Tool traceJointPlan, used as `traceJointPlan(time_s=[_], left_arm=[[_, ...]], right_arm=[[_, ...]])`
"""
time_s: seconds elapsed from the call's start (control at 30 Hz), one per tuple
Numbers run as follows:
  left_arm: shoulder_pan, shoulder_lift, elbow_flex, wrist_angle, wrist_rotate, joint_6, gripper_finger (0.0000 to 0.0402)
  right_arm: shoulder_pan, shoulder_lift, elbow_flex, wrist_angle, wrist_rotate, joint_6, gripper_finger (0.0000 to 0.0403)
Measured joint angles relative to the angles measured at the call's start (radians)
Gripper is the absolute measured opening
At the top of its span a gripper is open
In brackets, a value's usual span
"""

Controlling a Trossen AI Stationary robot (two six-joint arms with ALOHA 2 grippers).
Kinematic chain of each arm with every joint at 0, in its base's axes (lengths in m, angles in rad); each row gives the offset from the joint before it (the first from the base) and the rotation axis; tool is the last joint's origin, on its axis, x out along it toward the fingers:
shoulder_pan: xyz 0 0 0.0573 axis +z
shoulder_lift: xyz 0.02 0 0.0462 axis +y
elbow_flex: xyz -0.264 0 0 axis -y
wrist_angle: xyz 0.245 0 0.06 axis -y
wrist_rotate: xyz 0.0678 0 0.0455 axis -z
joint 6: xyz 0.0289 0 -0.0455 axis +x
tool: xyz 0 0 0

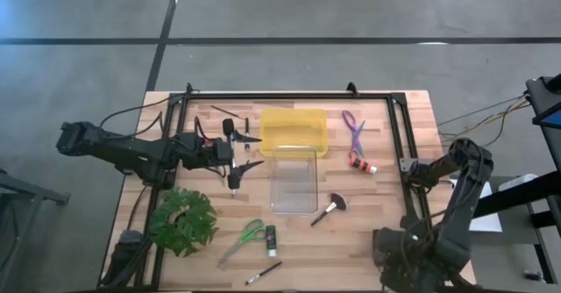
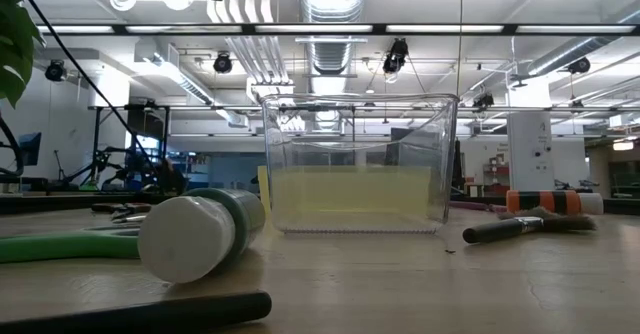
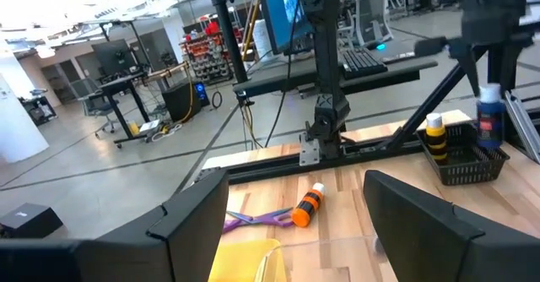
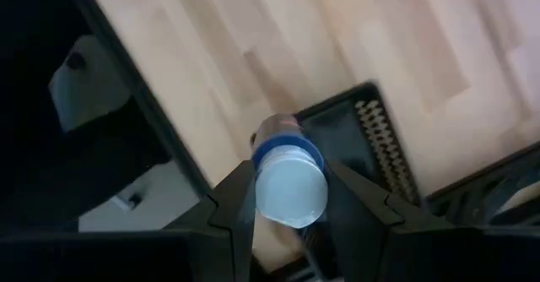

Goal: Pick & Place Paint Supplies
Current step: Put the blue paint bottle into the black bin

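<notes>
From here I've got the left gripper (image 1: 248, 153) open beside the yellow bin (image 1: 294, 131) and clear bin (image 1: 294, 183), nearest supply the thin dark brush (image 1: 223, 111) just behind it, lying roughly front to back on the table; right gripper (image 4: 289, 199) clamps a white-capped blue bottle (image 4: 289, 185).

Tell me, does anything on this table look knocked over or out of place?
Two small paint bottles lie on their sides instead of standing: the white-capped green plastic bottle beside the green-handled scissors, and the orange bottle next to the purple scissors. Nothing looks spilled or broken.
</notes>
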Motion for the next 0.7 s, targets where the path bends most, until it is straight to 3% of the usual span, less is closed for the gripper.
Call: traceJointPlan(time_s=[0.37, 0.7], left_arm=[[0.001, 0.0, 0.0, 0.014, 0.0, 0.002, 0.0286], [0.001, 0.0, 0.0, 0.021, 0.001, -0.009, 0.0286]], right_arm=[[0.121, 0.007, -0.04, 0.019, 0.028, 0.251, 0.011], [0.144, -0.019, -0.128, 0.032, -0.01, 0.311, 0.011]])
